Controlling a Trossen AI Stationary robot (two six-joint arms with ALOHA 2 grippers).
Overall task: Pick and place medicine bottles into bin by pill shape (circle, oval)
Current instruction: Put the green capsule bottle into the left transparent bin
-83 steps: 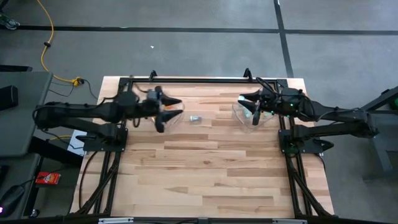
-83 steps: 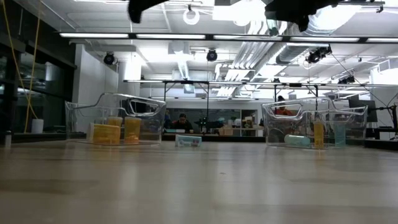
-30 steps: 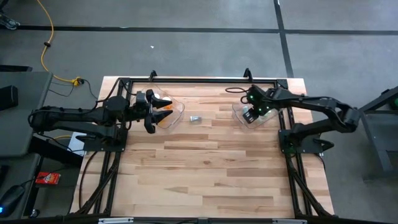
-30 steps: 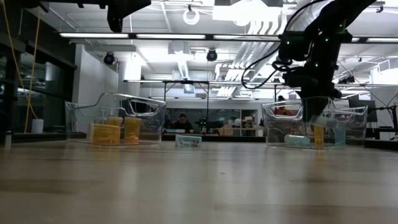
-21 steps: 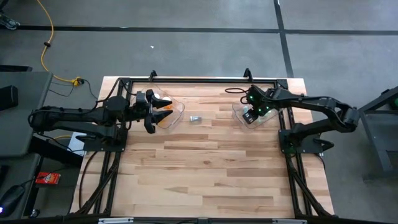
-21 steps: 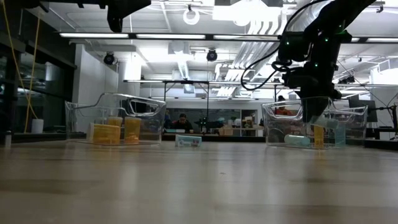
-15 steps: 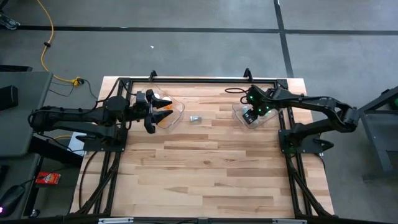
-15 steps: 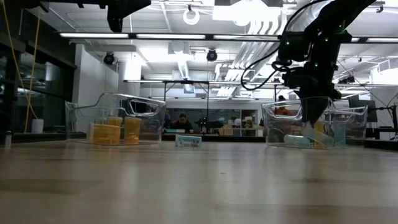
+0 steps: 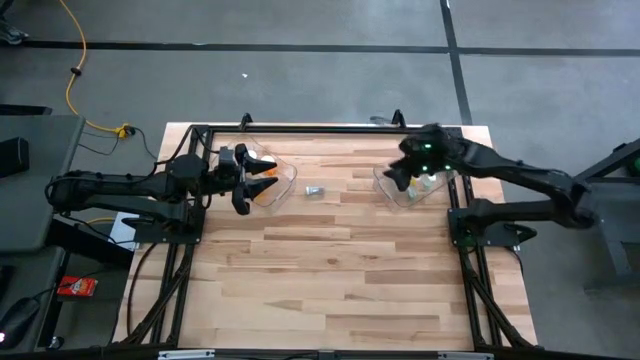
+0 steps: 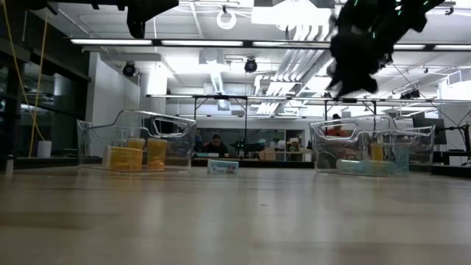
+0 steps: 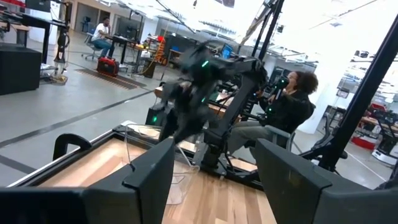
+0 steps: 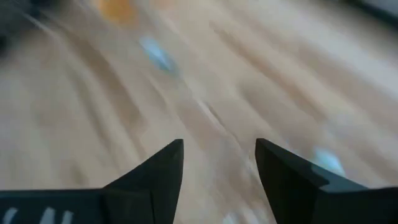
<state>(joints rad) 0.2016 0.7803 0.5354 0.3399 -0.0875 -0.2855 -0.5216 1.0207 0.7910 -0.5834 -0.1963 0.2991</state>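
A small pale bottle (image 9: 314, 190) lies on its side on the table between two clear bins; it also shows in the low view (image 10: 222, 167). The left bin (image 9: 289, 176) holds orange bottles (image 10: 146, 154). The right bin (image 9: 412, 197) holds pale bottles (image 10: 362, 168) lying down and one orange bottle (image 10: 377, 152). My left gripper (image 9: 268, 182) hovers open and empty over the left bin, as the high view shows. My right gripper (image 9: 393, 178) is open and empty, high above the right bin's left side (image 10: 353, 55); its wrist view (image 12: 219, 155) is blurred.
A black frame rail (image 9: 320, 129) runs along the table's far edge. The near half of the wooden table (image 9: 330, 280) is bare boards. People sit at desks in the room beyond the table (image 11: 292, 99).
My right gripper has risen out of the right bin, where it reached down a second ago, and has swung a little toward the table's left. It moves fast and shows blurred. My left gripper has kept still.
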